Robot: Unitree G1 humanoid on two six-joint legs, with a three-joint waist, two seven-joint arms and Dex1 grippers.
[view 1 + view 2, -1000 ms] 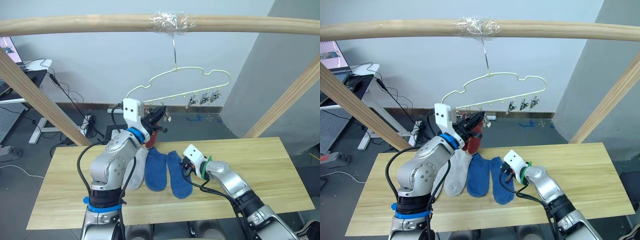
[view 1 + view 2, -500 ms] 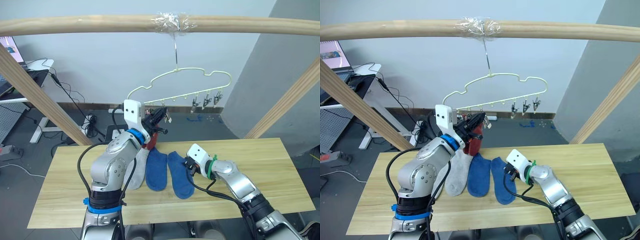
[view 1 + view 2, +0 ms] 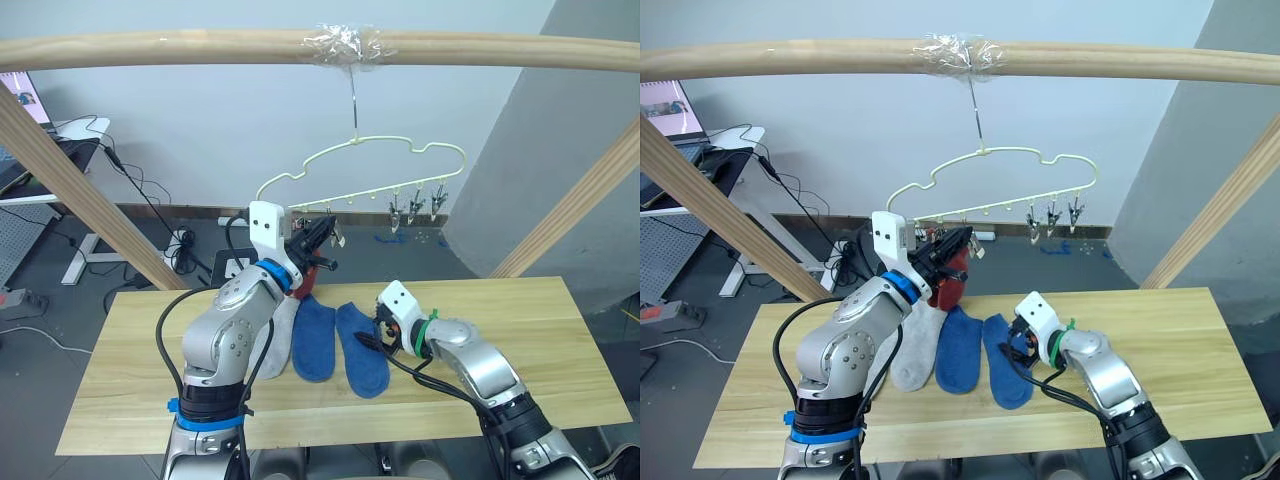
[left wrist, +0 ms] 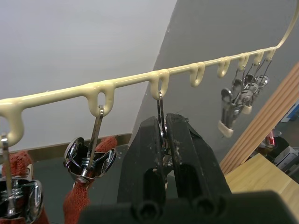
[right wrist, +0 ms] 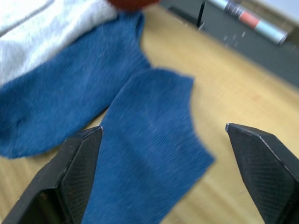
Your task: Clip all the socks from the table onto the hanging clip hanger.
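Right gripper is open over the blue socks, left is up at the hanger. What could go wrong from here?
The two blue socks lie side by side, touching, so the open right gripper may pinch both. The left gripper, shut on a clip, could tug the clip hanger, which hangs freely by its hook, and set it swinging.

right claw [image 5: 163,154] rose and opened above blue sock [image 5: 154,154]
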